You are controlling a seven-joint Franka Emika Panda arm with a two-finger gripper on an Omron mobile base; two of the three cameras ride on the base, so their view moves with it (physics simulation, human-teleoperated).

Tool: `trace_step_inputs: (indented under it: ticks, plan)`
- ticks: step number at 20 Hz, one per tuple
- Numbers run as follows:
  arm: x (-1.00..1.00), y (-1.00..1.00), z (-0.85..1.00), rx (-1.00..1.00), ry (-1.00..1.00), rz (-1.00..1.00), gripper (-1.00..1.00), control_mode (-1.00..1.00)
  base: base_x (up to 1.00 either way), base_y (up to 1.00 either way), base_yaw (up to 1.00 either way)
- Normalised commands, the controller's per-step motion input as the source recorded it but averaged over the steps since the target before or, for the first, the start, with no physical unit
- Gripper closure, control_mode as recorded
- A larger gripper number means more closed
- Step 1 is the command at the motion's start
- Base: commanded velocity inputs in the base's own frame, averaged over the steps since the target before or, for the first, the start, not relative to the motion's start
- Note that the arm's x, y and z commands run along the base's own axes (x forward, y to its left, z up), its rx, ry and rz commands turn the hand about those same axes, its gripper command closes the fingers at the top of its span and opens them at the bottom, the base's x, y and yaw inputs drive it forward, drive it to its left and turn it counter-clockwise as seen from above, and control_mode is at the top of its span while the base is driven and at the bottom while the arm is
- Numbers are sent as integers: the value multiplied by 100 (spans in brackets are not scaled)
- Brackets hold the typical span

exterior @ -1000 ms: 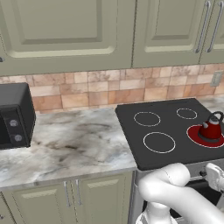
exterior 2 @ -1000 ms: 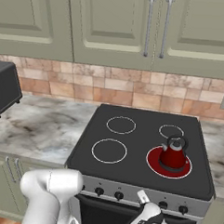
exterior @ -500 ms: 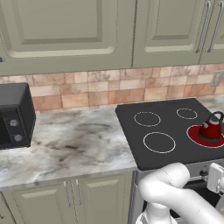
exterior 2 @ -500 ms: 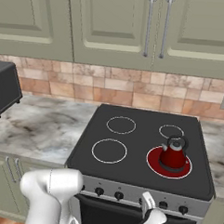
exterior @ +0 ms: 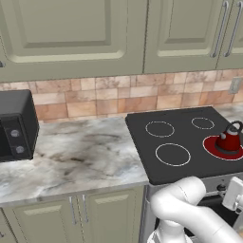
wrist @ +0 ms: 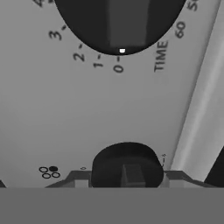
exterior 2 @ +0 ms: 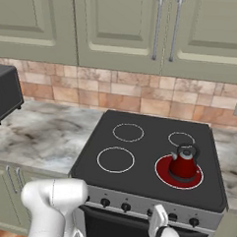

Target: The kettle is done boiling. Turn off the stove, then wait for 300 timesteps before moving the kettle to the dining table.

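Note:
The red kettle (exterior: 229, 140) (exterior 2: 183, 163) stands upright on the front right burner of the stove (exterior: 190, 166) (exterior 2: 142, 166), and the ring under it glows red. My gripper (exterior 2: 158, 220) is low at the stove's silver front, in the row of black knobs. In the hand view my gripper (wrist: 127, 176) has a black knob (wrist: 127, 162) between its fingertips, one grey finger (wrist: 78, 177) against each side. Above it is a larger black dial (wrist: 120, 22) whose white mark points at 0. The dining table is out of view.
A black microwave (exterior: 16, 123) (exterior 2: 3, 92) sits at the left on the marbled counter (exterior: 80, 156) (exterior 2: 41, 136). Pale green wall cabinets (exterior: 118, 33) hang above a tiled backsplash. My white arm (exterior: 190, 209) crosses in front of the oven door.

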Motion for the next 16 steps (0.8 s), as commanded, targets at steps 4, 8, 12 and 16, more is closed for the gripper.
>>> trace_step_inputs:
  ticks: [4,8,12,16]
  plan:
    - [-12,0,0,17,1,-5,100,-100,0,0,0]
    - [-16,0,-2,18,5,-5,100,-100,0,0,0]
    - [-15,-2,-4,21,4,-1,100,-100,0,0,0]
    - [-11,-8,-2,24,0,-2,100,-100,0,0,0]
